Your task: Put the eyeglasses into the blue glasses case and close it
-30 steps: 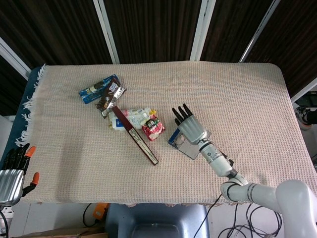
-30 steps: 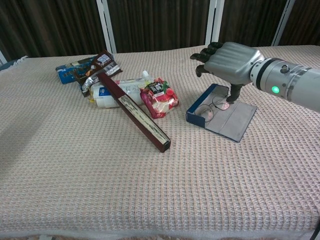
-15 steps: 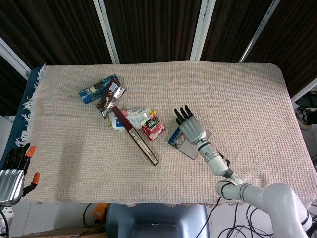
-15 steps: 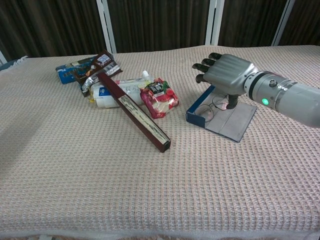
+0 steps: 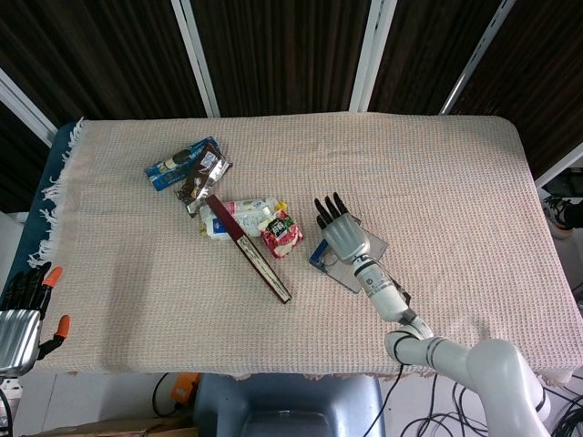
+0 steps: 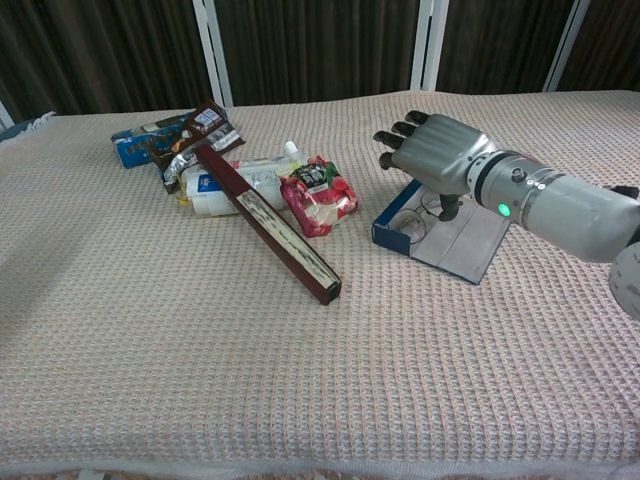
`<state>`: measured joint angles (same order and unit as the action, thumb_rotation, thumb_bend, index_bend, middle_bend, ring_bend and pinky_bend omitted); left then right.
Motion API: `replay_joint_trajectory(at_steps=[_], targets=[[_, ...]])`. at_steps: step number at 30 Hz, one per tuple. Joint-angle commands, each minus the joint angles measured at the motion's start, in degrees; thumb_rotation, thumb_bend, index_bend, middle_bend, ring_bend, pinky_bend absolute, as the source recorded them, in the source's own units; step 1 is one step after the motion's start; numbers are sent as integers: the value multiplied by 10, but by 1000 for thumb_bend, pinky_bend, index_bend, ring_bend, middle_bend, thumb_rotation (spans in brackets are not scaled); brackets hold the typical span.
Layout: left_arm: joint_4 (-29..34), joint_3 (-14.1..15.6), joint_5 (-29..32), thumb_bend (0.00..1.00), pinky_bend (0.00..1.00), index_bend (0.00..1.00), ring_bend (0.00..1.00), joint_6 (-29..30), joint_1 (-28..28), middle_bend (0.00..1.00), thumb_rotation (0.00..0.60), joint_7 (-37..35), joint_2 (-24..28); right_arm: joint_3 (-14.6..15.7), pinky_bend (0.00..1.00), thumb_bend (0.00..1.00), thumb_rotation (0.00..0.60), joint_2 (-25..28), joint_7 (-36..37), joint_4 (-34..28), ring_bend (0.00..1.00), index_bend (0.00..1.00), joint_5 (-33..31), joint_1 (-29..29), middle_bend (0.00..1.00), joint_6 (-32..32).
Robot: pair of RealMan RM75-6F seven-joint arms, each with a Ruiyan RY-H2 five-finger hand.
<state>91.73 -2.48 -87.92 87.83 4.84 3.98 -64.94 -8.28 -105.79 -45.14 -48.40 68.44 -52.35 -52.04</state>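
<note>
The blue glasses case [image 6: 392, 222] lies open right of the table's middle, its grey lid [image 6: 463, 242] flat on the cloth. The thin-framed eyeglasses [image 6: 413, 220] rest inside it. My right hand [image 6: 432, 150] hovers over the case's far side, fingers spread and holding nothing, thumb pointing down onto the glasses area. In the head view this hand [image 5: 339, 233] covers most of the case [image 5: 317, 256]. My left hand [image 5: 22, 315] stays off the table's near left corner, fingers up and apart, holding nothing.
Left of the case lie a red snack pouch [image 6: 320, 195], a long dark red box [image 6: 270, 226] set diagonally, a white pouch [image 6: 236, 181], a brown packet [image 6: 197, 132] and a blue packet [image 6: 143, 141]. A woven cloth [image 6: 300, 380] covers the table.
My right hand has shifted left and sunk lower over the case, with the forearm dropping toward the table. The case, glasses and left hand have stayed in place.
</note>
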Motion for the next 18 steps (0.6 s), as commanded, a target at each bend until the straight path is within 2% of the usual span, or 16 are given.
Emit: replay_joint_trajectory(at_steps=[1,12,18], targets=[[0,0,1,422,49,0,0,-1,0,0,600,-1,0,-6,0,225,600,-8,-3,8,0,326,-1,-5,34,2],[0,-3,7,422,50,0,0,-2,0,0,600,-6,3,-32,0,225,600,-44,-22,40,0,332,-14,-25,34,7],[-3,-4,8,422,50,0,0,-3,0,0,600,-9,3,-37,0,225,600,-40,-7,37,0,331,-13,-23,34,6]])
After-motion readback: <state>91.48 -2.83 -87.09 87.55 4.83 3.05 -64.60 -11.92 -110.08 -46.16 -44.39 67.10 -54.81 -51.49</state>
